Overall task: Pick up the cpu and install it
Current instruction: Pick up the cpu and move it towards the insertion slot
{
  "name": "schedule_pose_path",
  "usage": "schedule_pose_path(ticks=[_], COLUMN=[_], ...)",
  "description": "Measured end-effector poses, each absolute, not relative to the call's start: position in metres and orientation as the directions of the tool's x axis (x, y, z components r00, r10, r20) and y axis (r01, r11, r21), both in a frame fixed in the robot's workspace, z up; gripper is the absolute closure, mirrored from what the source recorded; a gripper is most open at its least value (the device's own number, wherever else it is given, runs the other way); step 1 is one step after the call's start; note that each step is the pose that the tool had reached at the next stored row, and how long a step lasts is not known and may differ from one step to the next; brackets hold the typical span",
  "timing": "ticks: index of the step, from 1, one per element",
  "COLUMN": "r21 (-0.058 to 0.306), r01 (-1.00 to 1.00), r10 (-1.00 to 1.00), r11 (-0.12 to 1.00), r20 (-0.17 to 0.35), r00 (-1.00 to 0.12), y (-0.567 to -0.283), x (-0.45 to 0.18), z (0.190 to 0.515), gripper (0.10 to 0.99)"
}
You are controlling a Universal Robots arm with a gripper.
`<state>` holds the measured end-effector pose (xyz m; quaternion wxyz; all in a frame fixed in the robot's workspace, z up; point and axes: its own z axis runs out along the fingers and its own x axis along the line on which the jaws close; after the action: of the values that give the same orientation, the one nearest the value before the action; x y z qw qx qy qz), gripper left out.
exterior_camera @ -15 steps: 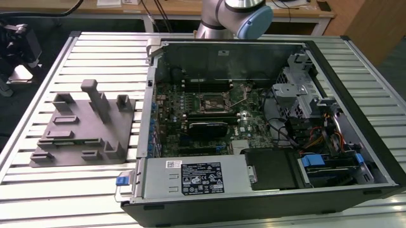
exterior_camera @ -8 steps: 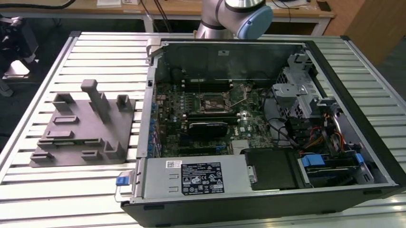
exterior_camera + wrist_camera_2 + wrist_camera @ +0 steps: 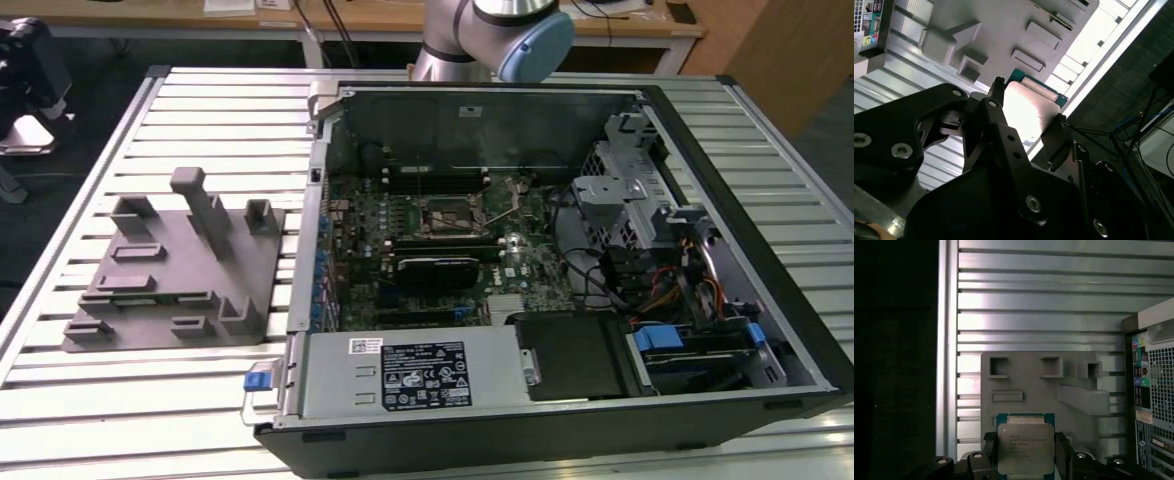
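The cpu [image 3: 1025,447], a small square chip with a pale silver top on a green board, sits between my gripper's [image 3: 1025,456] two black fingers, which are shut on its opposite edges. The second wrist view shows the same hold, with the cpu [image 3: 1026,110] clamped in the gripper [image 3: 1028,119]. It hangs well above the table, by the far left corner of the grey fixture [image 3: 1054,390]. In the exterior view the fixture [image 3: 174,270] lies on the slatted table at the exterior view's left. The open computer case [image 3: 534,250] lies beside it, its motherboard socket [image 3: 451,212] exposed with the latch lever raised.
The arm's upper joint [image 3: 501,30] rises behind the case. Inside the case are a power supply [image 3: 414,375], a drive cage [image 3: 627,190] and loose cables [image 3: 667,290]. The case's rear panel [image 3: 1154,400] stands beside the fixture. The slatted table [image 3: 200,110] extends past the fixture.
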<state>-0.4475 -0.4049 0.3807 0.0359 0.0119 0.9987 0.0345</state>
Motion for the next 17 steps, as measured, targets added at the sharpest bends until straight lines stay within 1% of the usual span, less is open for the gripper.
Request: schedule_pose_path(ticks=[13,17], r21=[0.070,0.070], r01=[0.021,0.021], r10=[0.026,0.026], r11=[0.997,0.997], r20=[-0.080,-0.080], r00=[-0.996,-0.996], y=[-0.405,-0.405], x=[-0.448,-0.447], z=[0.402,0.403], gripper=[0.545,0.545])
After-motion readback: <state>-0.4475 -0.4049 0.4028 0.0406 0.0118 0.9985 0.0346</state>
